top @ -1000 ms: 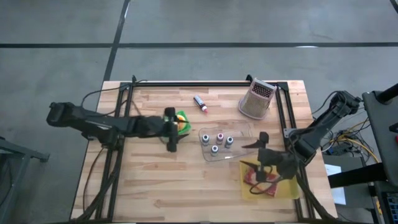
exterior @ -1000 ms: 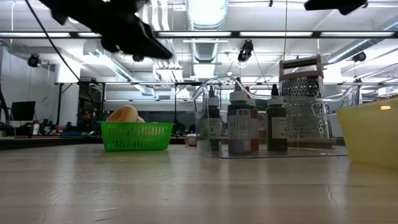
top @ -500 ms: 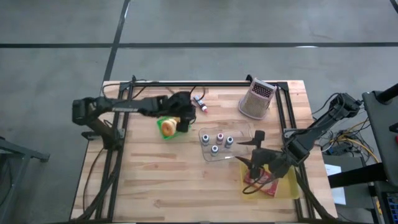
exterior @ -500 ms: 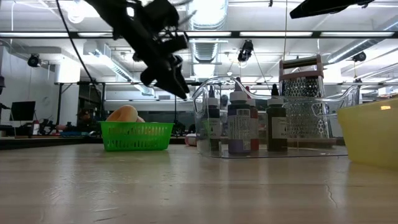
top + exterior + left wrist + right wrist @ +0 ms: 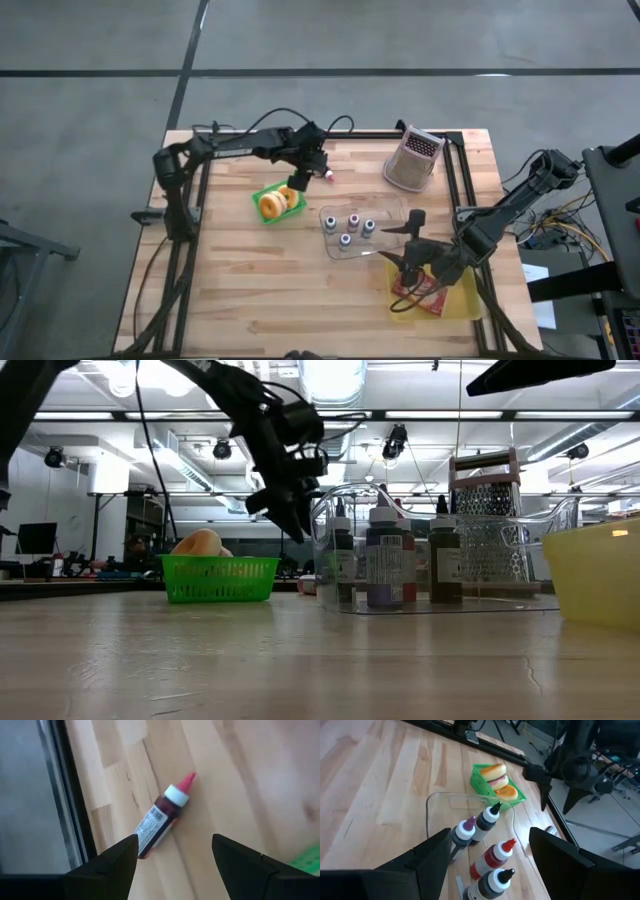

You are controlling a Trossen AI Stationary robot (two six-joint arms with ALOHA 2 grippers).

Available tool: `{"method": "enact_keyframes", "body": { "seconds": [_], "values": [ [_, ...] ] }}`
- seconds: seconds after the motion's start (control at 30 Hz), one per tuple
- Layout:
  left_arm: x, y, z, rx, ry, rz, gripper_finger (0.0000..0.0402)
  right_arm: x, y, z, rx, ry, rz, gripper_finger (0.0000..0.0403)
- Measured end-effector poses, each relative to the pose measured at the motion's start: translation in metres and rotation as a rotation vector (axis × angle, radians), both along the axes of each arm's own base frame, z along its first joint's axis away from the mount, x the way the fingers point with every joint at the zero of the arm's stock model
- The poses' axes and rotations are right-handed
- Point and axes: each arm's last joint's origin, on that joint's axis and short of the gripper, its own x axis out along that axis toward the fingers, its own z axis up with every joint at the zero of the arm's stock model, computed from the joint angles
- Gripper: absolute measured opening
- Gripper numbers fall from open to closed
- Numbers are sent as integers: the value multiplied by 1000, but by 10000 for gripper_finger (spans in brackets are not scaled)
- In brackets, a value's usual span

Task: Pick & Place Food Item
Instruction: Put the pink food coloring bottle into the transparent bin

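Lying below left end effector (image 5: 172, 855): red-capped bottle (image 5: 162, 815)

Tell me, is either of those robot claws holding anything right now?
No, nothing is held. The left gripper hangs open above a red-capped bottle lying on the table; the right gripper waits open over the clear tray.

The tabletop (image 5: 250, 290) is pale wood in lengthwise strips, edged by a black frame (image 5: 350, 134). A bright green basket (image 5: 279, 203) holds tan and orange buns (image 5: 270, 205), the lone bottle (image 5: 161, 819) is dark red with a white collar, red tip and white label, and the clear tray (image 5: 385, 209) carries dark bottles (image 5: 485, 821) capped purple, black and red. The grater (image 5: 413, 160) is silver, the bin (image 5: 462, 307) is yellow with something red inside, and both arms' fingers (image 5: 111, 861) are black.
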Motion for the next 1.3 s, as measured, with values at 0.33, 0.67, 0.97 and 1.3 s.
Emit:
{"method": "enact_keyframes", "body": {
  "seconds": [0.33,0.67,0.97,1.3],
  "values": [
    [4,33,-17,69,61,-118,257,-1,-1,-4,0,8,-1,262],
    [-5,54,-21,42,36,-196,257,-2,-2,-3,4,3,-1,262],
    [-4,54,-20,9,-8,-196,257,-2,-2,-2,10,-4,-5,262],
    [8,61,-47,-61,64,-170,257,-2,-2,-1,31,-16,-12,262]
  ]
}}
